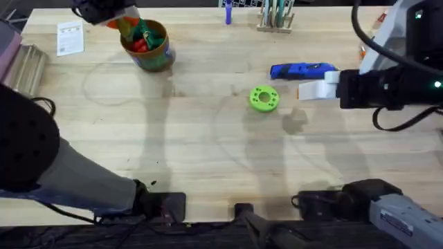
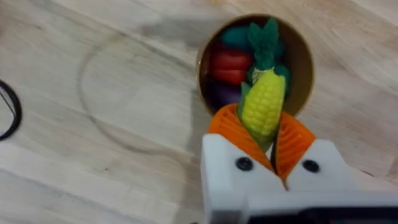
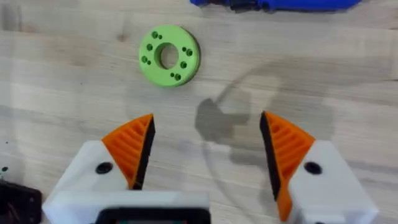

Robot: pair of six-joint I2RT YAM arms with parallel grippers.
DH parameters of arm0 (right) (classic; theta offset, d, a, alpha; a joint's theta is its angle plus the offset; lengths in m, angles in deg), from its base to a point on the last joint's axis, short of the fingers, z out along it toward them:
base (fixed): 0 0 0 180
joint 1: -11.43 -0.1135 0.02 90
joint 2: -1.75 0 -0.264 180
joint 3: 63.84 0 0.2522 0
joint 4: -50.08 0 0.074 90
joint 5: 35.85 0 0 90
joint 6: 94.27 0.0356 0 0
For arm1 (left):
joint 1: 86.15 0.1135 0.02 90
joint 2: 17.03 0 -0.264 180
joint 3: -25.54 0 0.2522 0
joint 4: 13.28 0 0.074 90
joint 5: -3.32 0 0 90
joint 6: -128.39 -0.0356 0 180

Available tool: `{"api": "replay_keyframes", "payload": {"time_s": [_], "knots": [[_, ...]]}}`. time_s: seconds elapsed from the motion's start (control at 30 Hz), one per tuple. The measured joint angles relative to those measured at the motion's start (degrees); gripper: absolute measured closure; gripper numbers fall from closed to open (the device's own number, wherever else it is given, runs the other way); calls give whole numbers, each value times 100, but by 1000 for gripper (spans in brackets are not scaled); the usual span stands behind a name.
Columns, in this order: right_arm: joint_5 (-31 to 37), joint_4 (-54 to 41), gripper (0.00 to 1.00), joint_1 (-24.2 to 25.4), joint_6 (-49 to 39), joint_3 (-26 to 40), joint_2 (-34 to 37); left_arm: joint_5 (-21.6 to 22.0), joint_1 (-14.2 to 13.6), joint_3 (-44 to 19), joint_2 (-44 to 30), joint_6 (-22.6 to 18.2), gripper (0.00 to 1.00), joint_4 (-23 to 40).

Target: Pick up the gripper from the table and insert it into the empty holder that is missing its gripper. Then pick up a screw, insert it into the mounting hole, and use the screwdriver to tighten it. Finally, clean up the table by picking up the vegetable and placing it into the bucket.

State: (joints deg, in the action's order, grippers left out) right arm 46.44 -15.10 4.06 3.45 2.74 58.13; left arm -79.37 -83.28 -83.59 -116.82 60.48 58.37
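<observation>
Overhead: left gripper (image 1: 118,22) sits at the far left of the table (image 1: 208,159), directly over the bucket (image 1: 154,57). Red and green toy pieces show inside the bucket. The corn (image 1: 123,26) is partly visible at the gripper as a yellow-orange patch. On the right, the right gripper (image 1: 310,90) hangs above the table just beside the blue screwdriver (image 1: 303,70), which lies flat. A flat green disc (image 1: 264,98) rests nearby, apart from both.

Left wrist: the left gripper (image 2: 264,140) is clamped on the corn (image 2: 263,102), orange pads (image 2: 231,129) pressing its lower half. Green leafy end points away from the fingers, toward the bucket (image 2: 305,68) mouth. The corn hangs above the opening, over a red piece (image 2: 230,65) and dark pieces already inside. Corn not yet released.

Right wrist: the right gripper (image 3: 205,155) has its fingers spread wide, nothing between them, only bare wood below. Green disc (image 3: 168,55) ahead, the screwdriver (image 3: 280,4) beyond it.

Handling, as judged: the corn looks like light hard plastic, bumpy kernels giving the ribbed pads decent purchase. Rounded body could roll or pivot if pinched near the tip. A mid-body hold as here seems sound. A drop into the bucket risks little; the toy looks sturdy. The bucket looks light, so a bump on its rim could tip it.
</observation>
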Motion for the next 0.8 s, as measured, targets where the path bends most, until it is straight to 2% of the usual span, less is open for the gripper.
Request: {"api": "replay_keyframes", "payload": {"time_s": [0.23,0.4,0.63,0.67,0.8], "knots": [[0,0,50,0,0,0,0,3,-6,0,-380,-147,971,-358],[0,0,50,0,0,0,0,1,21,0,-697,-196,971,-371],[0,0,50,0,0,0,0,3,66,0,-731,-216,971,-371],[0,0,50,0,0,0,0,3,68,0,-731,-247,948,-372],[0,0,50,0,0,0,0,5,66,0,-731,-254,352,-374]]}}
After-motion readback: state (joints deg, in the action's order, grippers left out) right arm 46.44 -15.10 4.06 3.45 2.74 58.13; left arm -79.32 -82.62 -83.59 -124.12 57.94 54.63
